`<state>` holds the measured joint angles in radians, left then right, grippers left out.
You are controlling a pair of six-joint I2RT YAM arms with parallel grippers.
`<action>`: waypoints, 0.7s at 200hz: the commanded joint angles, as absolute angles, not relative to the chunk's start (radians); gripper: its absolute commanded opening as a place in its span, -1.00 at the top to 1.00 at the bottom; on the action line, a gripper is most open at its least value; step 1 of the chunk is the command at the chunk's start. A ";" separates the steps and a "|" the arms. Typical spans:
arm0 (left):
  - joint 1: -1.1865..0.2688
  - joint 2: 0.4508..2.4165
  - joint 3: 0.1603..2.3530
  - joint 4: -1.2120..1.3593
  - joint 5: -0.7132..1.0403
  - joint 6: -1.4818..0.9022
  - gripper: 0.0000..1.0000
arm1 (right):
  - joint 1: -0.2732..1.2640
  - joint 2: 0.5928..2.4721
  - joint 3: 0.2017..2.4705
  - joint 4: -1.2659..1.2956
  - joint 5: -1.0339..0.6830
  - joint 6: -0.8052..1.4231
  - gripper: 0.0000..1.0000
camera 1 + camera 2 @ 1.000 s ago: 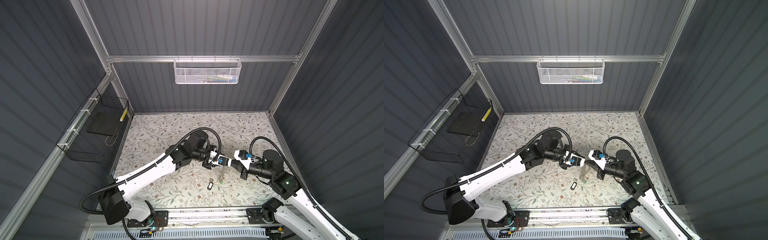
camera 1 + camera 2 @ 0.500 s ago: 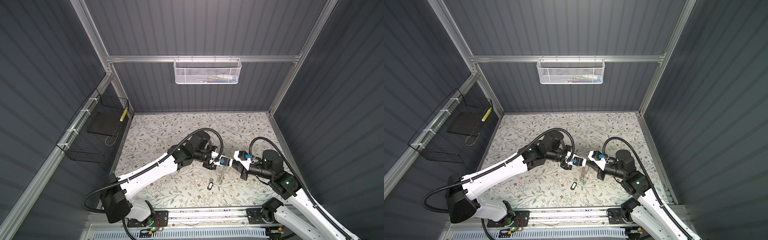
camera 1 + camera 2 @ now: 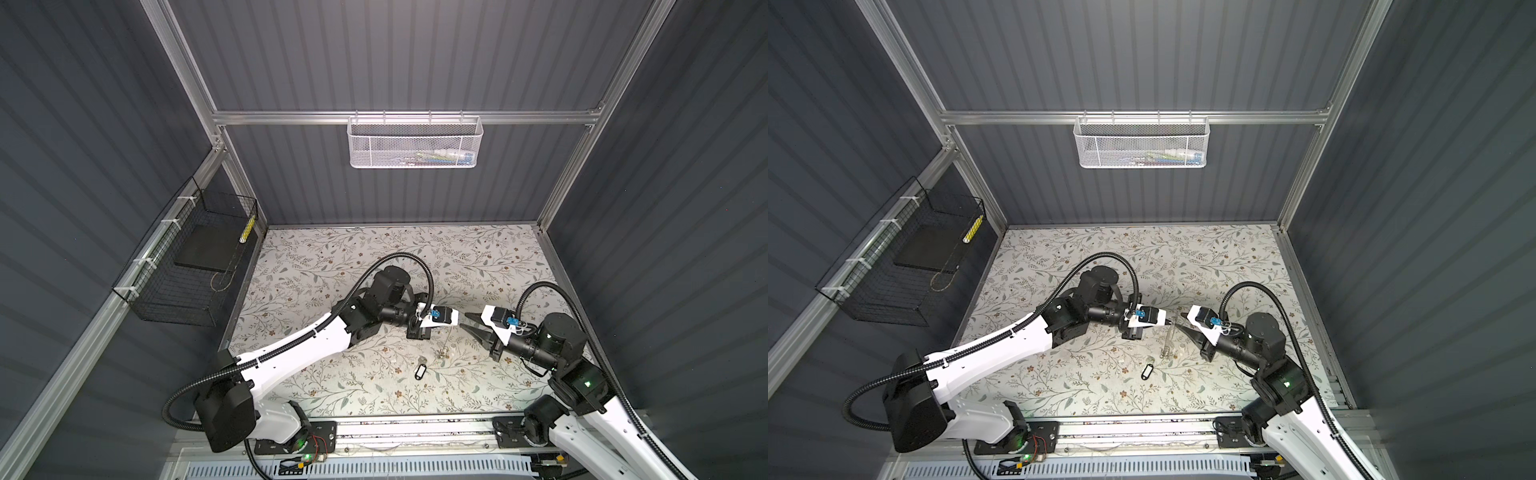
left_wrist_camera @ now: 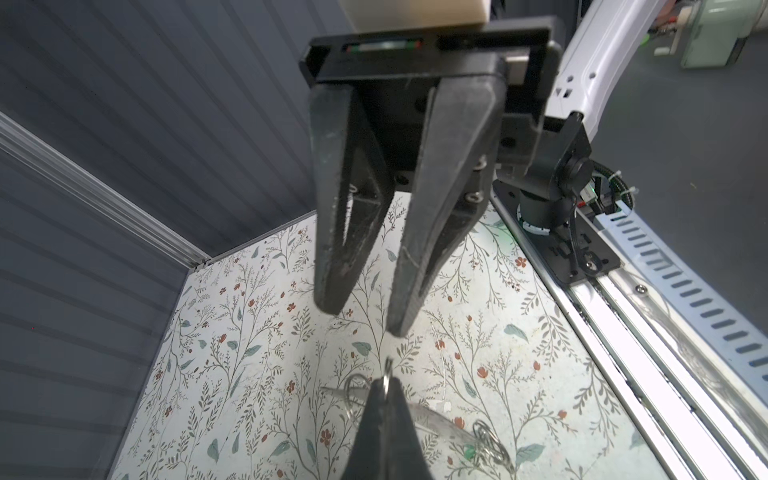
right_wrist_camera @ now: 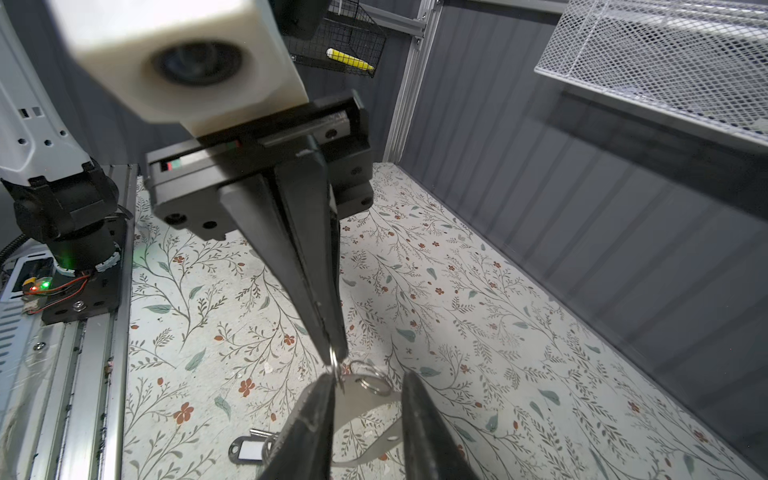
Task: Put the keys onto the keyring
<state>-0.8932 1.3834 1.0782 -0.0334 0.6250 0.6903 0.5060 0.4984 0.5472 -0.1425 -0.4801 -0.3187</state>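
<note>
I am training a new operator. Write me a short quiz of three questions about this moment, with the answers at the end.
1. True or false: the left gripper is shut on a small ring of the keyring.
2. Fill in: the jaws of the right gripper stand ____.
3. Where is the key with the black tag? A: lying on the table; B: hanging on the keyring; C: held by the right gripper.
Key: 1 true; 2 open; 3 A.

Left end effector (image 5: 334, 355) pinching keyring (image 5: 361, 405), right end effector (image 5: 368, 376) spread
</note>
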 commanded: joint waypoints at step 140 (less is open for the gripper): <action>-0.858 1.371 0.900 0.609 0.812 0.270 1.00 | 0.508 0.502 0.436 0.177 -0.593 -0.169 0.61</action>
<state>-0.8639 1.3640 0.9043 0.5220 0.7738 0.3195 0.5060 0.5041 0.4603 0.0700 -0.5617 -0.2188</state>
